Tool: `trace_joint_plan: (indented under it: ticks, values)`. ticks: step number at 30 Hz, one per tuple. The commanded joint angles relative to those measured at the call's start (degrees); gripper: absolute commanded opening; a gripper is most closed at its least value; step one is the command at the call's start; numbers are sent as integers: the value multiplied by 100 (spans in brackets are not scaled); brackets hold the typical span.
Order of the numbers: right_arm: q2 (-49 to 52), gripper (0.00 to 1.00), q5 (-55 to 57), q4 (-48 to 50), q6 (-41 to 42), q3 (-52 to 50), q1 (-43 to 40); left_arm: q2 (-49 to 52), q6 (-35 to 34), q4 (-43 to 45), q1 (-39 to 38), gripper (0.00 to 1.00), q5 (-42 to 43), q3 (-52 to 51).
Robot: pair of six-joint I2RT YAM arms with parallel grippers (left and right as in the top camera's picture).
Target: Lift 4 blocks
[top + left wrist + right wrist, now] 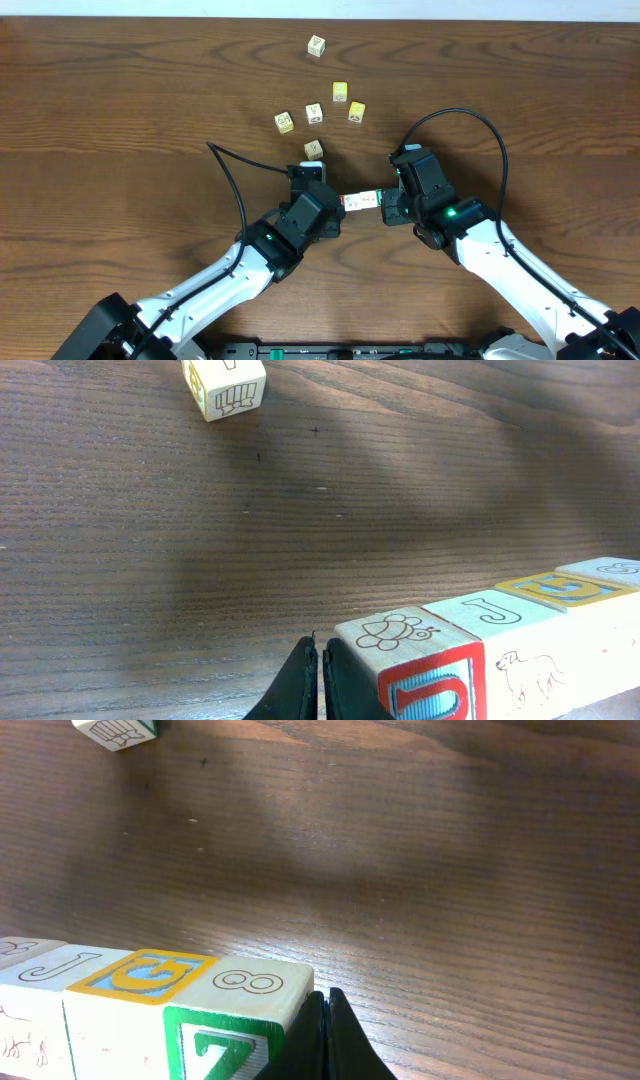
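Wooden table (120,100) below: your row of four blocks (361,200) runs lengthwise from left gripper (320,665) to right gripper (325,1020), both with fingers together, butting its ends.

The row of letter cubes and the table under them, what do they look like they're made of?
The blocks are probably wood: pale, matte faces with softened edges, thin printed outlines, and painted red, green and yellow frames around the letters. The table shows dark brown wood grain with a soft sheen. Whether it is solid wood or a printed laminate cannot be told from here.
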Motion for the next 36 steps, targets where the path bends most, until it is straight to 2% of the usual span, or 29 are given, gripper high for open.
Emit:
trace_joint_plan:
  ticks: [1,36]
  values:
    - [37,1,-1357,144,-24,223,468,-4,-70,286,-295,7,1064,426]
    - [638,1,-1362,389,-20,221,468,396,-214,529,-295,7,1172,424]
